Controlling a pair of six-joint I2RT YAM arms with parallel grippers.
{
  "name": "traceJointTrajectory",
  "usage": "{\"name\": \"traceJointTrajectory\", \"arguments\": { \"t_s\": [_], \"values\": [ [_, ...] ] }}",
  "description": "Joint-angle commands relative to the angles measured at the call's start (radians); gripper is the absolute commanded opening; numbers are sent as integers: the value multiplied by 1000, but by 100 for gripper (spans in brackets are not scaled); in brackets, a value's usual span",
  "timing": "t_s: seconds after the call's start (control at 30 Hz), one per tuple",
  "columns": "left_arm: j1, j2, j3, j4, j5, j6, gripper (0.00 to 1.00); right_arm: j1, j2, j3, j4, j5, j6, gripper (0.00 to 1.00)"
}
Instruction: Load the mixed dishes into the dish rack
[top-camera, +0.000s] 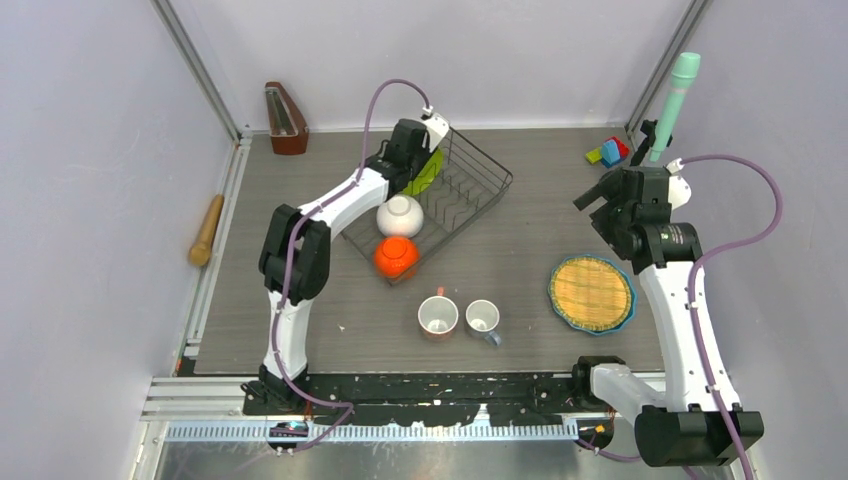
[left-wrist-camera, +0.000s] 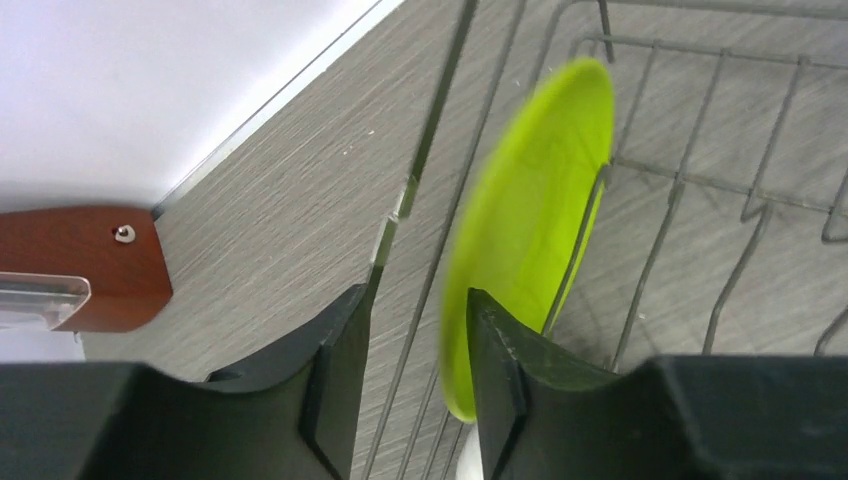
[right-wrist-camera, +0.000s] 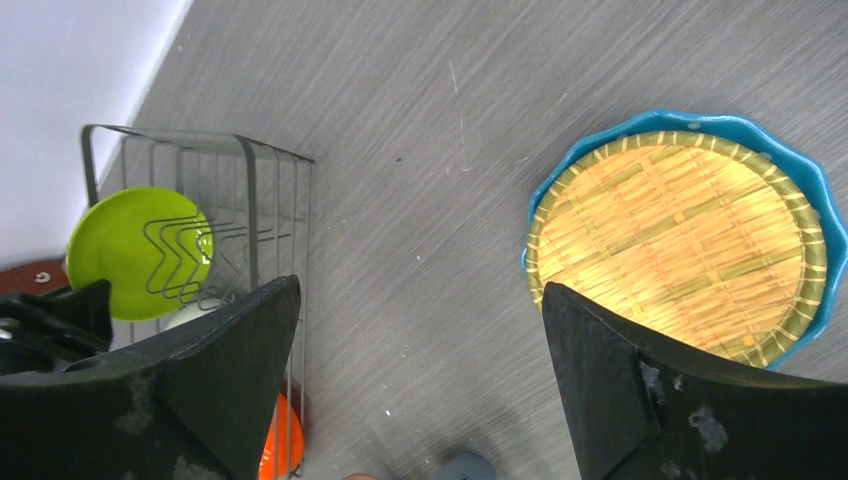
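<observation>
The black wire dish rack (top-camera: 470, 190) stands at the table's far middle. The lime-green plate (top-camera: 430, 172) stands on edge among its tines (left-wrist-camera: 530, 220). My left gripper (top-camera: 420, 158) is open over it (left-wrist-camera: 415, 300); the plate's rim lies by the right finger's inner face and the left finger stays apart. The white bowl (top-camera: 400, 215) sits at the rack's near end, with the orange bowl (top-camera: 396, 257) by its edge. The pink mug (top-camera: 437, 317) and the grey mug (top-camera: 483, 318) stand in front. The yellow plate (top-camera: 591, 291) lies on the blue plate (right-wrist-camera: 810, 170). My right gripper (top-camera: 595, 195) is open and empty (right-wrist-camera: 420, 290).
A brown wooden metronome (top-camera: 286, 120) stands at the far left corner. A wooden rolling pin (top-camera: 207, 230) lies off the table's left edge. Colourful toy blocks (top-camera: 608, 152) and a teal handle (top-camera: 677, 100) are at the far right.
</observation>
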Motion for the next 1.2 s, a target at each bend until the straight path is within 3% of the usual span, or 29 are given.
{"name": "traceJointTrajectory", "arguments": {
  "t_s": [0.0,0.1,0.47,0.63,0.77,0.9,1.03,1.17],
  "values": [
    [10,42,121,-74,-37,-44,50,2,31,27,-53,27,-15,99],
    [12,50,137,-81,-37,-53,60,2,40,12,-104,55,-22,100],
    [16,-70,95,-58,26,-144,73,2,184,-113,-117,75,-3,98],
    [5,-178,40,-63,105,-177,78,2,301,-108,-101,85,3,94],
    [-11,-284,-28,-69,125,-201,83,2,401,-72,-116,109,9,99],
    [-22,-381,-85,-114,183,-372,84,2,467,-87,-52,114,16,100],
    [-28,-472,-229,-57,347,-601,84,2,550,-83,14,79,29,98],
    [-39,-542,-343,1,426,-684,83,2,630,-52,28,95,31,93]
  ]
}}
